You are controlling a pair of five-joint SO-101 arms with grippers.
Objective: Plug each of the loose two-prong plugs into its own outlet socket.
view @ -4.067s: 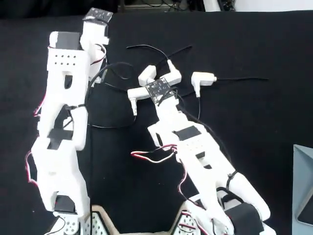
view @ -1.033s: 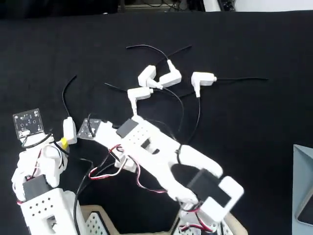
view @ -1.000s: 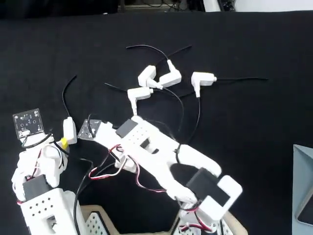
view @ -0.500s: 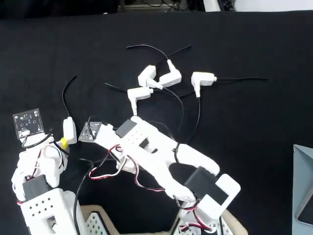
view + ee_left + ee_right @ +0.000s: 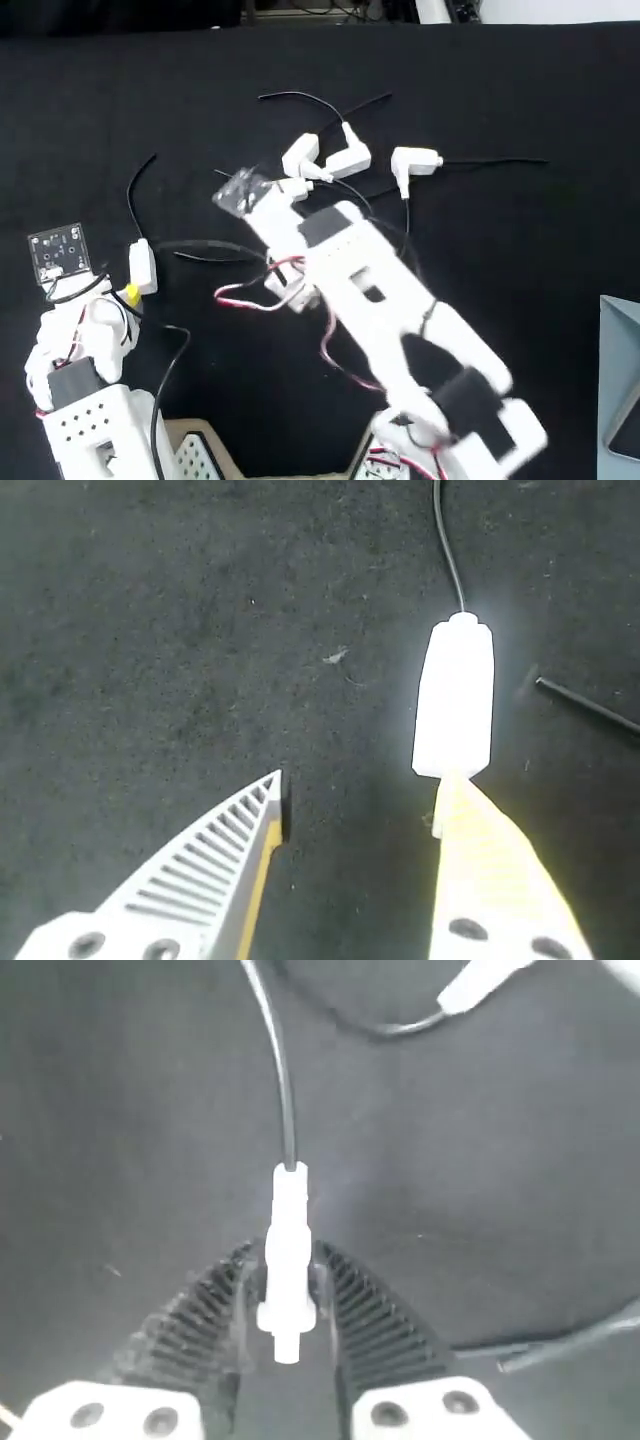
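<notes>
Right end effector (image 5: 288, 1305) closed tight on a white plug (image 5: 287, 1250). Left end effector (image 5: 362, 790) gapes wide, empty, with its yellow fingertip (image 5: 470, 825) right at second plug (image 5: 454, 712), counter's (image 5: 520, 90) 9 o'clock.

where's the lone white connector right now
Left side of the table in the high view: the white connector lies at the yellow fingertip of the left claw, apart from the central plugs.

Cluster of white plugs (image 5: 347, 160) on black table (image 5: 520, 90) — one lone plug (image 5: 143, 266) beside left arm (image 5: 85, 345).
</notes>
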